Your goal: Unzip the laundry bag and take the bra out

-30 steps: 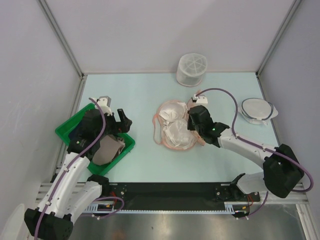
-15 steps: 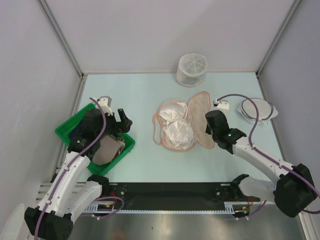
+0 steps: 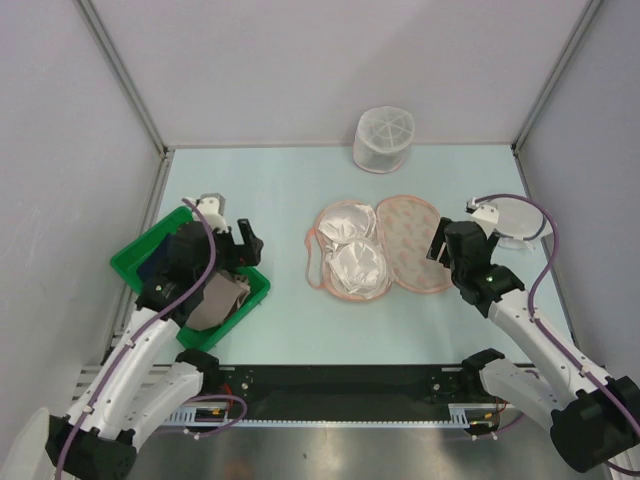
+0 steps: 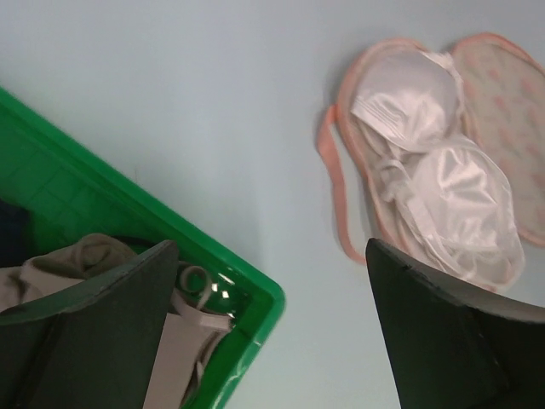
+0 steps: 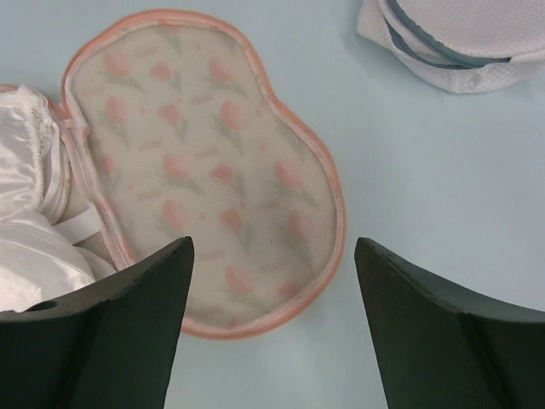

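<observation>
on the pale table [image 3: 270, 190] the laundry bag [image 3: 415, 258] lies splayed open, baring the bra [image 3: 350, 252] for removal; right gripper [image 5: 271, 247] and left gripper [image 4: 271, 247] both spread, empty.

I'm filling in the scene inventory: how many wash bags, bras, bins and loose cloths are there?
Wash bags: 3 (peach pouch, mesh cylinder, mesh disc)
Bras: 1
Green bins: 1
Cloths in the bin: 2 (tan, navy)
Total: 7

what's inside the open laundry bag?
The bra fills the left half of the laundry bag; the opened-out right half is bare. Anything beneath the bra is covered.
</observation>
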You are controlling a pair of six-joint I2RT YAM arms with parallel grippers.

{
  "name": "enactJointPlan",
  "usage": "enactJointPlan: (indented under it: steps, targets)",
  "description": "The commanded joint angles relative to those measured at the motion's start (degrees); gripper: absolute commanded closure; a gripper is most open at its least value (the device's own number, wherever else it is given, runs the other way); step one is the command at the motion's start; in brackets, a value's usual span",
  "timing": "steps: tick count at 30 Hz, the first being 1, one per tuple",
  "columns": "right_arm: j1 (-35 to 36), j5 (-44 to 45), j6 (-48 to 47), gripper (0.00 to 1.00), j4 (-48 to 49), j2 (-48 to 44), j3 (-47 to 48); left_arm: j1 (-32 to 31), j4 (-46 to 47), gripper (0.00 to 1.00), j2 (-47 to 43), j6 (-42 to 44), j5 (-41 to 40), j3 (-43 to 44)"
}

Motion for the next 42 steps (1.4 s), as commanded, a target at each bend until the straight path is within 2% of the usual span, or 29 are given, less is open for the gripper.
enactJointPlan:
  steps: [1,4,5,7,8,11,14,20,24,42]
  targets:
    - [-1.2,-5.2,-0.6,0.18,2.9,-1.1,-1.5,-9.2,0.7,0.04,2.1,-2.0,-8.6,4.1]
    - [-1.4,-9.0,0.6,0.18,4.3,-1.0,-2.6,-17.2,2.5,0.04,7.2,-4.4,-13.1,6.1]
    - [-1.3,-10.0,0.9,0.17,4.5,-1.2,-2.8,-21.9,5.4,0.04,9.3,-4.5,-15.7,6.8]
    - [-1.4,-13.6,1.2,0.17,4.6,-1.9,-2.9,-25.2,8.0,0.02,18.0,-5.2,-15.4,10.5]
    - [-1.6,-14.7,1.3,0.16,4.5,-2.3,-3.0,-26.9,10.5,0.01,21.6,-5.4,-11.6,12.0]
    - [-1.7,-17.7,0.9,0.14,3.6,-4.3,-2.7,-28.4,15.8,0.01,32.8,-7.1,-6.6,17.1]
    - [-1.7,-19.3,0.8,0.12,0.6,-6.4,-0.9,-29.4,18.3,0.01,41.1,-7.1,-6.3,21.6]
    - [-1.8,-16.5,-0.2,0.08,-4.8,-13.5,-0.5,-30.7,13.6,0.00,57.4,-3.5,-5.3,35.2]
    - [-2.0,-16.1,-1.2,0.07,-4.9,-16.1,-2.1,-31.2,10.5,0.00,63.3,-2.3,-6.6,40.4]
    - [-2.3,-18.6,-1.8,0.05,-3.1,-18.8,-4.9,-29.2,9.8,0.00,73.3,-4.7,-5.1,43.8]
